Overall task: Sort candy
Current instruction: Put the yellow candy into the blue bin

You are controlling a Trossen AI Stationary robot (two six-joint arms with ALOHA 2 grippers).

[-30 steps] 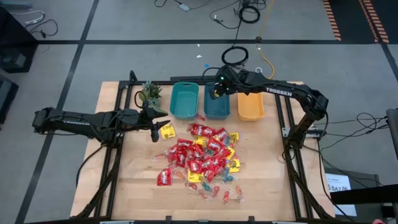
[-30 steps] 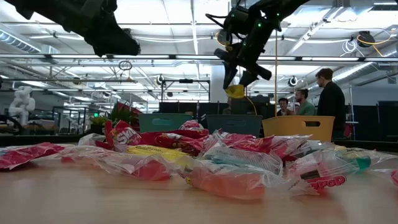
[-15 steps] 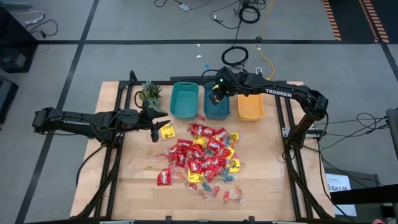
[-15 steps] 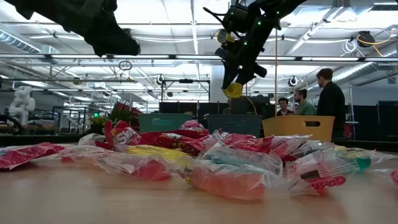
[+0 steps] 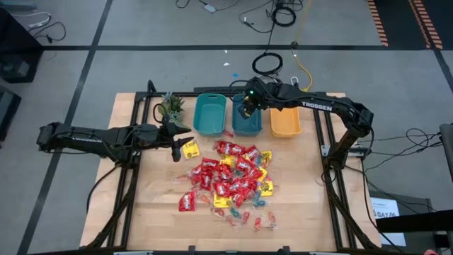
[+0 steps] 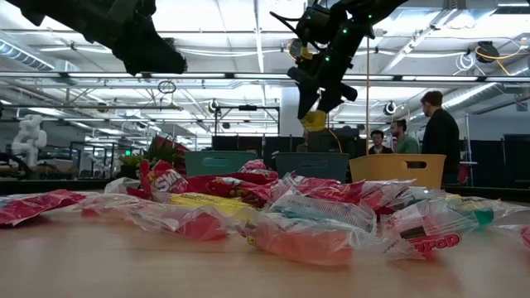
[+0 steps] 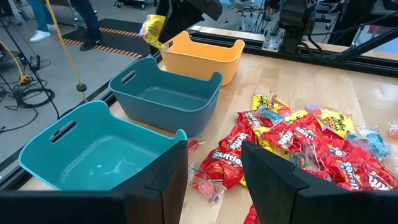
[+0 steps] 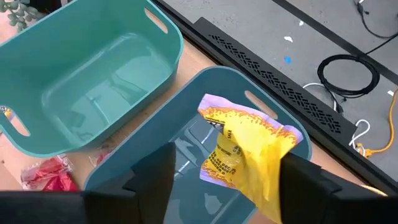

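Note:
The candy (image 5: 233,177) lies in a heap of red and yellow packets and small twist-wrapped pieces on the middle of the wooden table. One yellow packet (image 5: 190,149) lies apart at the heap's far left. Just beside it my left gripper (image 5: 182,142) stands open with nothing between its fingers (image 7: 214,174). My right gripper (image 5: 244,106) is up over the blue bin (image 5: 247,120) at the table's far edge, opening to let go of another yellow packet (image 8: 249,146). My right gripper has the yellow packet against one finger only, with a gap to the other. The fingers slant down from the table's right. The packet hangs crumpled below the fingertips (image 6: 313,121), clear of everything, above the blue bin's hollow.
A teal bin (image 5: 210,113) stands left of the blue one and an orange bin (image 5: 285,120) right of it, all along the far edge. A small green plant (image 5: 170,106) stands at the far left. People stand in the room beyond the table (image 6: 435,124).
My right gripper has rolled a little about its own axis while staying over the blue bin. The yellow packet has turned with it and still hangs at the fingertips.

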